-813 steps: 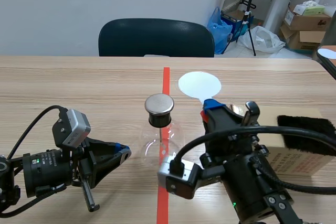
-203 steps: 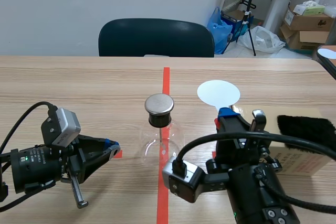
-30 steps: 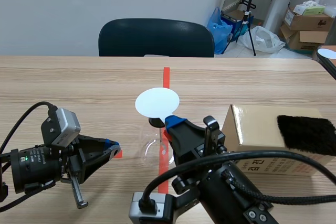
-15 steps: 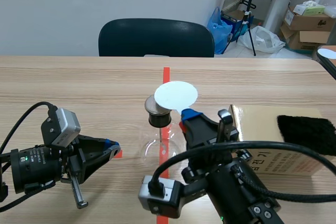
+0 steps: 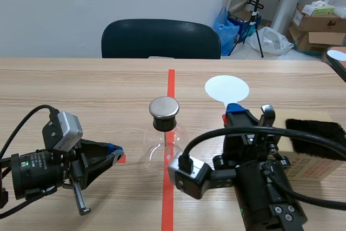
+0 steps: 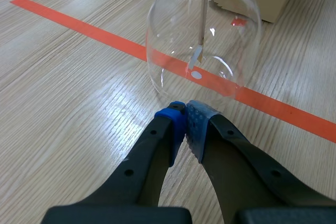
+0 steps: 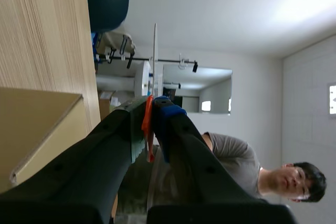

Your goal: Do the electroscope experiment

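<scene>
The electroscope is a clear glass flask (image 5: 162,149) with a round metal cap (image 5: 164,107), standing on the red tape line at the table's middle. In the left wrist view the flask (image 6: 205,40) shows a thin rod and a foil strip (image 6: 196,59) inside. My left gripper (image 5: 115,153) rests low to the flask's left, shut on nothing, with its pads (image 6: 195,121) meeting just short of the glass. My right gripper (image 5: 234,110) is shut on the orange handle (image 7: 148,124) of a white disc (image 5: 227,88), held flat to the right of the cap and apart from it.
A cardboard box (image 5: 316,167) with a black fur pad (image 5: 315,136) on top sits at the right, close beside my right arm. A dark chair (image 5: 160,39) stands behind the table. A person (image 7: 247,163) appears in the right wrist view's background.
My right arm has swung to the right, carrying the white disc from over the metal cap to a spot right of it. The left arm has not moved.
</scene>
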`<state>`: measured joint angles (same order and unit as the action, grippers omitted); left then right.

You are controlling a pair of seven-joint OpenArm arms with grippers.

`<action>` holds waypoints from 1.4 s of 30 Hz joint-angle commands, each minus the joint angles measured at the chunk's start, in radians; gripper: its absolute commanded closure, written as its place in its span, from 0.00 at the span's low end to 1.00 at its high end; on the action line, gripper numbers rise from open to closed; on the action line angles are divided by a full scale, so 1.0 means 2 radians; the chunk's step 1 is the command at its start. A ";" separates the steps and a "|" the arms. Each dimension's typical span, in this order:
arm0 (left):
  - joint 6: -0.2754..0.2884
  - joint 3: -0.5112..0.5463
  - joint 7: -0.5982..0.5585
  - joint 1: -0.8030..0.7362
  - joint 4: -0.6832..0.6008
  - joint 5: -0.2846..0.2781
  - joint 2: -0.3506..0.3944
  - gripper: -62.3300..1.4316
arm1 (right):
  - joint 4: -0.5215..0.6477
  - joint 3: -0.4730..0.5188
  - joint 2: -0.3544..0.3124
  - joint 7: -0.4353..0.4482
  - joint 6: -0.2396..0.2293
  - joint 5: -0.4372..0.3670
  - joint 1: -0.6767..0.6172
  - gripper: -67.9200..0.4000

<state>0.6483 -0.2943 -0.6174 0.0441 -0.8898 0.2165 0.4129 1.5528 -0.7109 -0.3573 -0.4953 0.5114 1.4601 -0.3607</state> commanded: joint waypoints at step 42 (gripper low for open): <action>0.001 0.000 -0.006 -0.001 -0.012 -0.001 -0.001 0.93 | 0.005 0.002 -0.002 -0.056 0.006 0.000 0.007 0.98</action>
<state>0.6483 -0.2943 -0.6174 0.0441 -0.8898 0.2218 0.4129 1.5528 -0.7109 -0.3573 -0.6071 0.5117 1.4601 -0.3607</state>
